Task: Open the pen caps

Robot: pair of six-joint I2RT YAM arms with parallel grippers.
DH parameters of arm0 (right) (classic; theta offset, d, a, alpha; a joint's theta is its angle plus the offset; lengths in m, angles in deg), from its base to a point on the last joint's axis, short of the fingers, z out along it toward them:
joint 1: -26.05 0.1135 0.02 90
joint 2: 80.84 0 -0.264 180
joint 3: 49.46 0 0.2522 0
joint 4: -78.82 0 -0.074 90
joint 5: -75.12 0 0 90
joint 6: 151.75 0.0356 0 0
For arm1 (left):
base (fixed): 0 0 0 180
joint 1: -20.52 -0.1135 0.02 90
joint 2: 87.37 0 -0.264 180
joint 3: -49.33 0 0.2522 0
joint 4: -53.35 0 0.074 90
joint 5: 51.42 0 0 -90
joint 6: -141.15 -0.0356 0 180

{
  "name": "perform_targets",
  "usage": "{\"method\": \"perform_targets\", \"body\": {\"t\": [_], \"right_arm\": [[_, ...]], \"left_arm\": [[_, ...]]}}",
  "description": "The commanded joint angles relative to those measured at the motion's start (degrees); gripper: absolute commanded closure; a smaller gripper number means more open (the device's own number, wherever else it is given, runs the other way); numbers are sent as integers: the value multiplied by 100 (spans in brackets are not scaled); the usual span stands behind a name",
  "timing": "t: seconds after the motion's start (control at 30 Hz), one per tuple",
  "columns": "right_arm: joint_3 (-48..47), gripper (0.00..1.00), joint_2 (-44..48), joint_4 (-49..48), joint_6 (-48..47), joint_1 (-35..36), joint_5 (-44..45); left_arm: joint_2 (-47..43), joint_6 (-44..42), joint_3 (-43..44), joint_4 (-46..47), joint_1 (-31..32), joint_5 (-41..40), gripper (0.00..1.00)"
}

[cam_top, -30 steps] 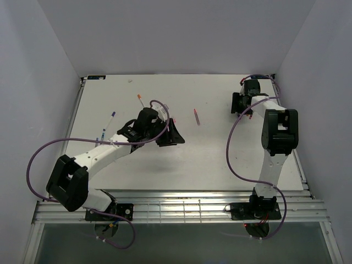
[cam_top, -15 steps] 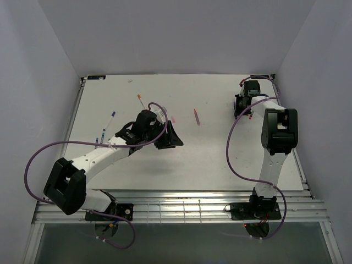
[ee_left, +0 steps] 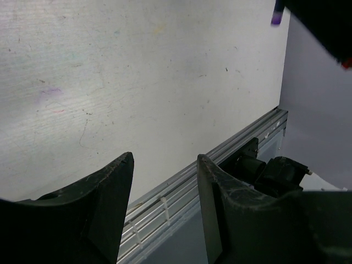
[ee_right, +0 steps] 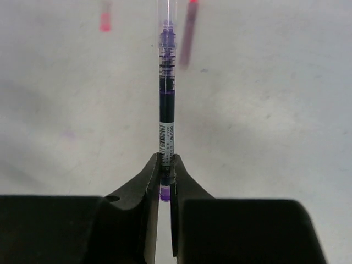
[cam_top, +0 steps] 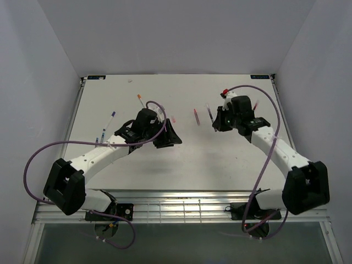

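Note:
My right gripper [ee_right: 166, 164] [cam_top: 216, 124] is shut on a slim pen [ee_right: 166, 104] [cam_top: 209, 112] with a dark blue barrel and a white label, gripped near its purple tail end. The pen points away from the wrist, and a pale translucent cap [ee_right: 165, 12] sits on its far tip. A dark red pen [cam_top: 196, 116] [ee_right: 188, 34] lies on the table just beyond it. Further left is a small pink cap [cam_top: 173, 118] [ee_right: 105, 22]. My left gripper [cam_top: 175, 136] [ee_left: 165, 165] hovers open over bare table left of centre, with nothing between its fingers.
An orange-tipped pen [cam_top: 141, 100] and a blue-tipped pen [cam_top: 111, 117] lie at the left of the white table [cam_top: 187, 159], with another pen [cam_top: 99, 137] near the left arm. A metal rail [ee_left: 181, 187] runs along the table's near edge. Grey walls close in three sides.
The right arm has swung from the far right corner to the table's middle, and its gripper has shut on the dark blue pen. The left arm has barely moved.

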State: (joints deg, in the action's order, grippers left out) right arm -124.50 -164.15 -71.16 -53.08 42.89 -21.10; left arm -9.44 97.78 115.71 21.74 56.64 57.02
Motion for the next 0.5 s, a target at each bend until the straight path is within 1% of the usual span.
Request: {"method": "perform_targets", "body": {"t": [0.0,0.1,0.17,0.27,0.37,0.47], "right_arm": [[984,92,945,-105,407,380,-204],[1749,92,1851,-157,636,880,-388],[2117,92,2412,-140,732,1013,-546],[2417,92,2967,9,803,1128,-757],[2603,92,3302,-51,987,1190,-1134],[2752,92,3409,-236,1155,1260,-1442]], "left_arm": [[29,135,345,0,9,-182,40],[125,258,416,106,9,-148,40],[161,416,425,211,9,-95,40],[187,688,346,543,18,141,40],[240,900,196,921,18,353,39],[407,1120,126,1213,18,555,35]]}}
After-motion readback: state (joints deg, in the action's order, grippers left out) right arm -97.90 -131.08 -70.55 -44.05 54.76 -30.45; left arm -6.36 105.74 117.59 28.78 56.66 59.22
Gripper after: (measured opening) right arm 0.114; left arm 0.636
